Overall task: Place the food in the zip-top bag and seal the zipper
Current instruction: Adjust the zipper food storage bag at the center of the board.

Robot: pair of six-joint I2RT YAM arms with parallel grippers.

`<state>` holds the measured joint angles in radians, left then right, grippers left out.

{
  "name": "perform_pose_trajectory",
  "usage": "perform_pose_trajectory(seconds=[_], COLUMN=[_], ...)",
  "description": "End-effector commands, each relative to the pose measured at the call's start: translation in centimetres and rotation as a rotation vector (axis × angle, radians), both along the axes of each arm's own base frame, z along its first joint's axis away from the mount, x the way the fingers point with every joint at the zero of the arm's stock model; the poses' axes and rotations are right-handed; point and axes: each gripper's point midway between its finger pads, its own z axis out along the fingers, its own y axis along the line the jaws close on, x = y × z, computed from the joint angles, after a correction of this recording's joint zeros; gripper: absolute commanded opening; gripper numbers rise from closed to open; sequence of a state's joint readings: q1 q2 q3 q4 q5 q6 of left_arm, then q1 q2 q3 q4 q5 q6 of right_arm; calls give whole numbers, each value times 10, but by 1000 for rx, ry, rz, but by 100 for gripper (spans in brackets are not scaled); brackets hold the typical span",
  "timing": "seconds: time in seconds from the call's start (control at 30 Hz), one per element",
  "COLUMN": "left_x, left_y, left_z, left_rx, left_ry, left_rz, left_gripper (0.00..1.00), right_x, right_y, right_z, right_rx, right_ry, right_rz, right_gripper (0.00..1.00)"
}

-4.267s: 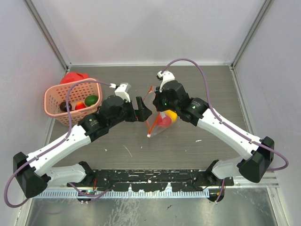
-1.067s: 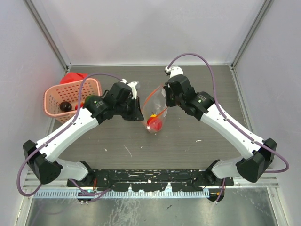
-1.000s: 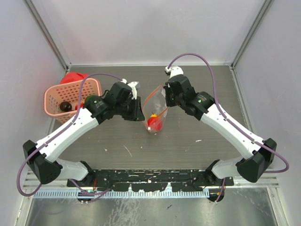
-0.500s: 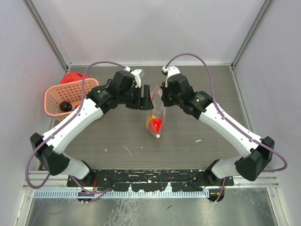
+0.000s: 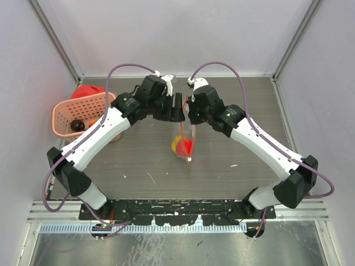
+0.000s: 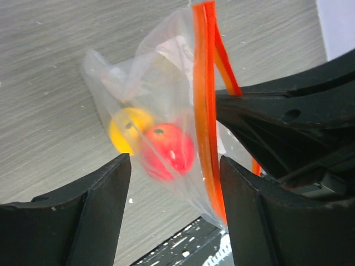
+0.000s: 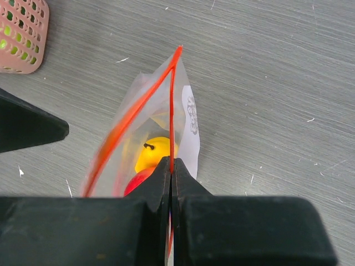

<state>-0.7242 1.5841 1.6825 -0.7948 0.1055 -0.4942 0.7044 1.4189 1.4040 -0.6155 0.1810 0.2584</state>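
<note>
The right hand (image 7: pixel 171 169), low in the middle of the right wrist view, has its two fingers pressed together on the zipper (image 7: pixel 172 111), pinching the red-orange strip so that the zip-top bag (image 5: pixel 183 138) hangs from it over the bench (image 5: pixel 249 105) near the middle of the overhead view. From the far corner of the bag, the two red-orange tracks run apart toward the camera, so the mouth stands partly open.

The left hand (image 5: pixel 177 108) sits just left of the right one, at the top of the bag. Its fingers (image 6: pixel 83 216) stand wide apart and grip nothing, and the bag shows in the gap between them.

Two pieces of food lie in the bottom of the bag, a yellow fruit (image 6: pixel 125 130) and a red fruit (image 6: pixel 166 152), touching each other.

A white label (image 7: pixel 191 119) on the bag's side carries dark print too small to read.

At the left edge of the overhead view stands a pink basket (image 5: pixel 64 111) with a dark fruit (image 5: pixel 77 126) inside.
</note>
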Motion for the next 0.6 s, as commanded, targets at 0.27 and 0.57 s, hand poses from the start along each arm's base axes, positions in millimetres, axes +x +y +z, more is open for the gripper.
perform_pose_trajectory(seconds=[0.27, 0.57], left_x=[24, 12], left_y=[58, 44], left_z=[4, 11], left_rx=[230, 113], left_ry=[-138, -102], left_rz=[143, 106], left_gripper=[35, 0], right_x=[9, 10], right_y=[-2, 9], right_z=[46, 50], right_rx=[31, 82], right_ry=[-105, -99], right_rz=[-6, 14], right_gripper=[0, 1])
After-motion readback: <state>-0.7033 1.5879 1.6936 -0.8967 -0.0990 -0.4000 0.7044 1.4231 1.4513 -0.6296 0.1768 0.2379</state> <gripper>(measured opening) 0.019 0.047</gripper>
